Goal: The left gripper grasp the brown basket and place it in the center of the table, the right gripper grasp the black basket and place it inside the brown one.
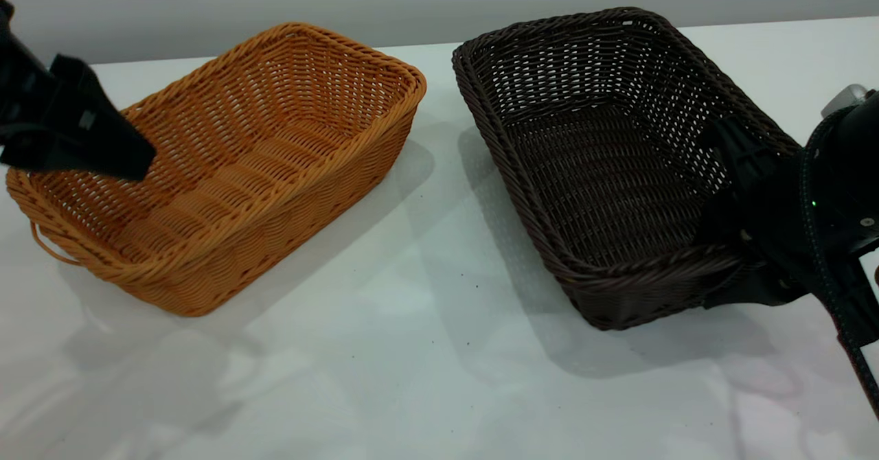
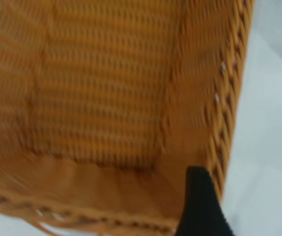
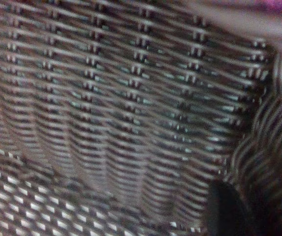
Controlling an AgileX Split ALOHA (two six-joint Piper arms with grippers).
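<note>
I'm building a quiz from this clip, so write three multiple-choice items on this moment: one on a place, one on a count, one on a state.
1. Where does the black basket stand relative to the brown basket in the exterior view?
A. To its right, apart from it
B. Inside it
C. Stacked under it

2. How many baskets are on the table?
A. One
B. Two
C. Three

3. What is the state of the brown basket?
A. Tipped on its side
B. Upside down
C. Upright and empty

Answers:
1. A: bare tabletop shows between the two baskets, the dark one on the right.
2. B: only the orange-tan and the near-black basket are there.
3. C: its opening faces up and only woven floor shows inside, with the left gripper at its left end and the right gripper at the black basket's right end.
</note>
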